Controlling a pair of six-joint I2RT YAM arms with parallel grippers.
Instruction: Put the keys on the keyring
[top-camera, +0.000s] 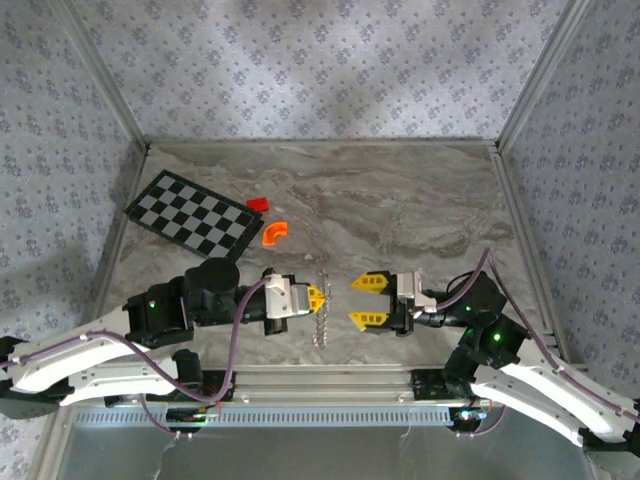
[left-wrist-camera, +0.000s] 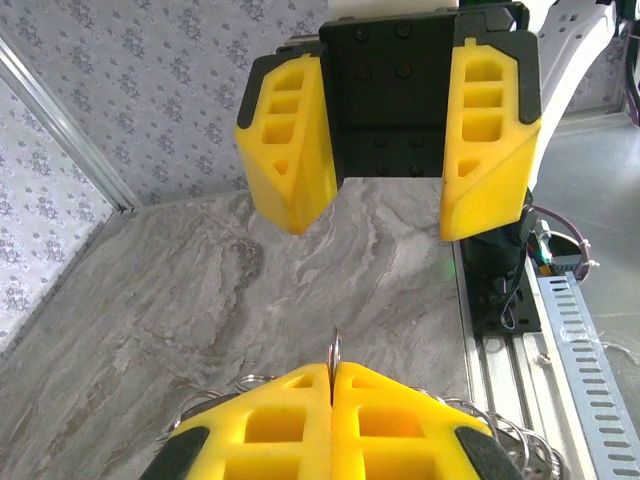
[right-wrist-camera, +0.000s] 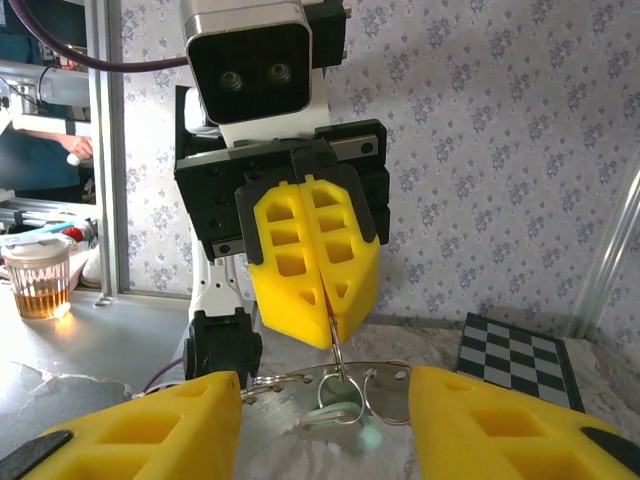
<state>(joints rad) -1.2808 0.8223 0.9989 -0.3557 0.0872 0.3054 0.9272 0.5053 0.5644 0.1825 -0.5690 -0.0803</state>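
Left gripper (top-camera: 318, 297): yellow ribbed plastic fingers pressed together, clamped on the keyring (top-camera: 321, 325). From the top camera the ring shows edge-on, a thin silvery-grey jagged line running 12 to 6 o'clock at the fingertips. The right wrist camera shows it as a flat shiny metal plate hanging from the closed tips, with small round rings along the rim.

Keys (right-wrist-camera: 335, 412): one small pale whitish-green piece, slightly glossy, at 6 o'clock of the ring. Its outline is blurred, and whether it is threaded on cannot be told.

Right gripper (top-camera: 360, 302): at 3 o'clock of the ring, facing the left gripper, jaws part open and holding nothing. Fingers (left-wrist-camera: 290, 140) are wedge-shaped yellow plastic with open cells, on a black body.

Other items: flat black-and-grey checkerboard (top-camera: 195, 212) at 10 o'clock of the left gripper. Small red block (top-camera: 258, 203) just off the board's right corner. Orange curved plastic bit (top-camera: 274, 232) at 5 o'clock of the block. Table (top-camera: 420, 200) has a grey-brown marbled surface.
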